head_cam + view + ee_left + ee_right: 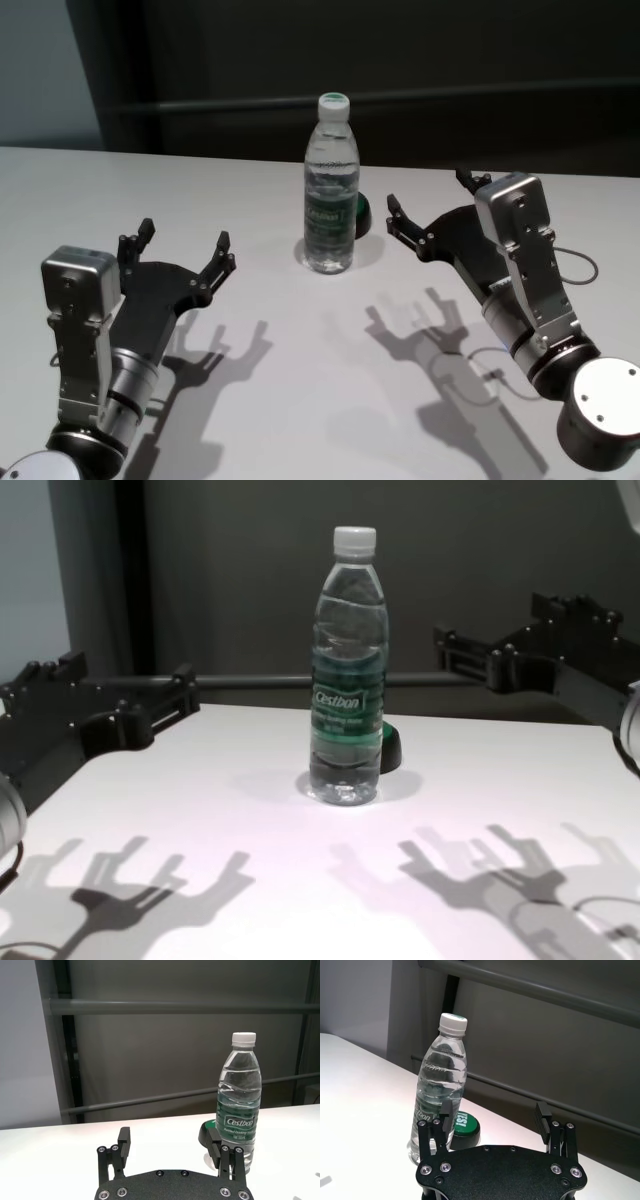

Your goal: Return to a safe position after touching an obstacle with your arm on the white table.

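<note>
The obstacle, a tall clear water bottle [331, 190] with a white cap and green "Cestbon" label, stands upright in the middle of the white table [300, 380]. It also shows in the left wrist view [238, 1105], the right wrist view [440, 1095] and the chest view [347, 670]. My left gripper [185, 236] is open and empty, above the table to the bottle's left and apart from it. My right gripper [428, 192] is open and empty, to the bottle's right and apart from it. Both grippers point toward the table's far side.
A small dark rounded object with a green top [361, 210] sits on the table just behind the bottle, to its right. A dark wall with horizontal rails [175, 1007] runs behind the table's far edge.
</note>
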